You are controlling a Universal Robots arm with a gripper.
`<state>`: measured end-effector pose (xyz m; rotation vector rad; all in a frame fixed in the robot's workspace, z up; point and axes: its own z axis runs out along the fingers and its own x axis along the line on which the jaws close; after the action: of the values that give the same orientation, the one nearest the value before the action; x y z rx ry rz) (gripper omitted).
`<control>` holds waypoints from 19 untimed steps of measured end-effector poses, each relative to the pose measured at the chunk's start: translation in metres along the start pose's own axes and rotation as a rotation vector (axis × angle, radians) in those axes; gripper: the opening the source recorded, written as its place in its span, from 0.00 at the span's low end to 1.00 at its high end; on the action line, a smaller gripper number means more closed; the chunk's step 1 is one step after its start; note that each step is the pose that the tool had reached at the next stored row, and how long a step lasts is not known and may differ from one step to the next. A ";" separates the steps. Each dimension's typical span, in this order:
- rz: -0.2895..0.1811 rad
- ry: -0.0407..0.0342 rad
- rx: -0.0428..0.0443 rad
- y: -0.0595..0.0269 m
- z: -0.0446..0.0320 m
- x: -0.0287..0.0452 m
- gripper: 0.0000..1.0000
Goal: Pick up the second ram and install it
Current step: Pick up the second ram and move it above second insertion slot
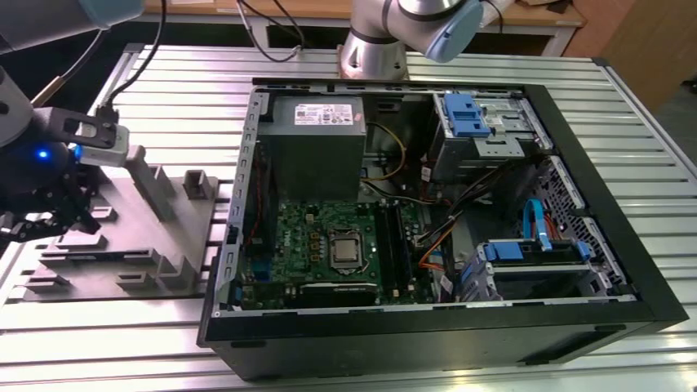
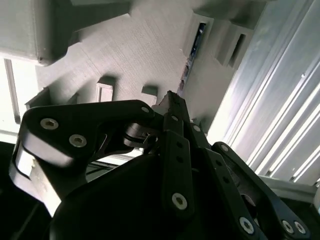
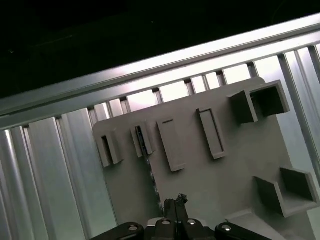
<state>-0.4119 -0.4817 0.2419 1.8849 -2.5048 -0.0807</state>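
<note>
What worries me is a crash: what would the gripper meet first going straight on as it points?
Most likely the ram, standing on edge in the gray fixture just ahead of the gripper; whether they already touch is unclear. The fixture lies right behind it.

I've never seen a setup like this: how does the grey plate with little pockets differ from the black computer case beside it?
The grey plate is pale, low and flat, with small pockets and posts; the black computer case is a dark, high-walled open box. The plate is smaller than the case. The pincer hangs over the plate, not the case. Both rest on the ribbed metal table.
</note>
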 end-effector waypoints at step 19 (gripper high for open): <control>-0.325 0.0146 -0.0087 -0.0004 0.0096 0.0003 0.10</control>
<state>-0.4120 -0.4818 0.2323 2.2593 -2.1612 -0.0781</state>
